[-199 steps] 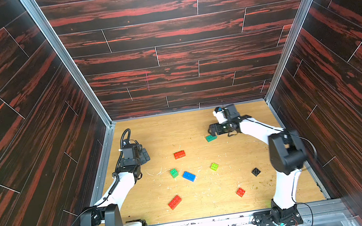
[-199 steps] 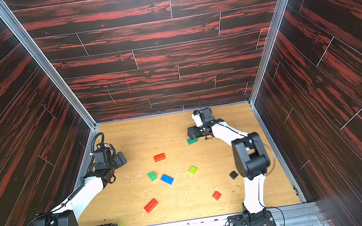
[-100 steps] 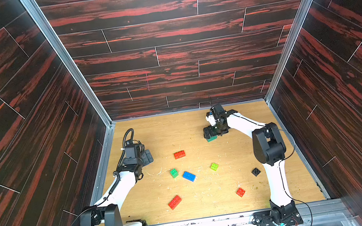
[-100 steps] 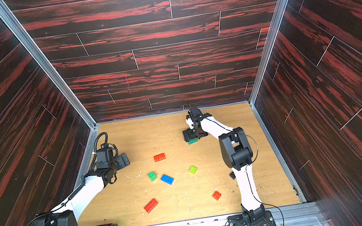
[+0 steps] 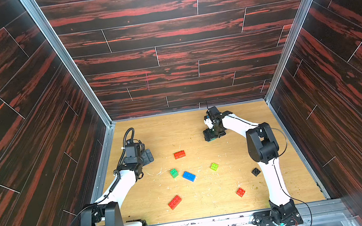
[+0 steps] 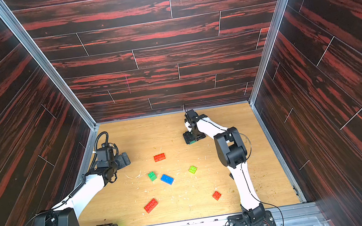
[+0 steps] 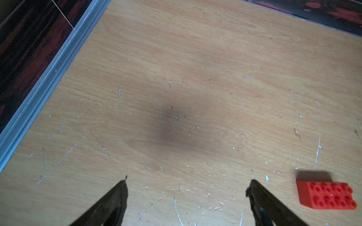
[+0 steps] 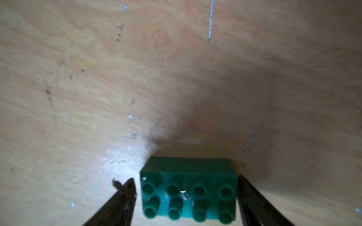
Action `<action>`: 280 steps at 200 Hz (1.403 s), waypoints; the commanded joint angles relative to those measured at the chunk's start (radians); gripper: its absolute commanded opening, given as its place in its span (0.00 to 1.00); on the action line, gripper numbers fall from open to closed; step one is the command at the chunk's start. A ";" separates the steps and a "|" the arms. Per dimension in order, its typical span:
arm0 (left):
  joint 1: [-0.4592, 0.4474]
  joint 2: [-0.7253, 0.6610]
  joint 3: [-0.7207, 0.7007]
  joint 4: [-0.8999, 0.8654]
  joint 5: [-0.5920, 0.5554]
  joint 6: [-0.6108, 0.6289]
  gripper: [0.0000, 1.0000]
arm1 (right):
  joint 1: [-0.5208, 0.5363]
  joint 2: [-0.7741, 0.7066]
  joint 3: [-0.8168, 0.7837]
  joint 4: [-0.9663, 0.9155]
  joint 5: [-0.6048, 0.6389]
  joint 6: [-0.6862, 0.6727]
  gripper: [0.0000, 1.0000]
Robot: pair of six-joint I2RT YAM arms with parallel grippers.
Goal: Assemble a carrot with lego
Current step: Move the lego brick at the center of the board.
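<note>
No carrot stands built; the lego lies as loose bricks on the wooden floor. The teal brick (image 8: 188, 195) lies studs up between the fingers of my right gripper (image 8: 186, 187), near the back, just right of the middle in a top view (image 5: 211, 139). One finger touches its end, the other shows a sliver of gap. My left gripper (image 7: 186, 185) hovers open and empty at the left (image 5: 148, 156), with a red brick (image 7: 326, 195) just beside it. Green (image 5: 173, 173), blue (image 5: 189, 176) and lime (image 5: 214, 166) bricks lie mid-floor.
A long red brick (image 5: 174, 202), a small red one (image 5: 240, 192) and a black one (image 5: 255, 171) lie nearer the front. Dark wood-patterned walls with metal rails (image 5: 101, 168) close in the floor on three sides.
My right gripper has swung in and come down over the teal brick, and its jaws have narrowed around it. The left arm has barely moved.
</note>
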 commanded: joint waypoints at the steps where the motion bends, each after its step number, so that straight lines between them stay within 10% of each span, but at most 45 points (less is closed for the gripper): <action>1: -0.004 0.011 0.023 -0.004 -0.002 -0.003 0.97 | 0.010 0.058 0.022 -0.024 0.026 -0.003 0.74; 49: -0.009 0.012 0.017 -0.004 -0.003 -0.010 0.97 | 0.018 0.018 -0.039 -0.009 0.037 0.034 0.53; 150: -0.079 0.019 0.040 -0.022 -0.022 -0.024 0.97 | 0.058 -0.396 -0.697 0.111 -0.004 0.326 0.47; 220: -0.114 0.014 0.047 -0.028 -0.030 -0.038 0.97 | 0.104 -0.526 -0.872 0.102 -0.013 0.415 0.48; 280: -0.124 -0.017 0.040 -0.055 -0.032 -0.055 0.97 | 0.111 -0.575 -0.837 0.060 -0.016 0.438 0.79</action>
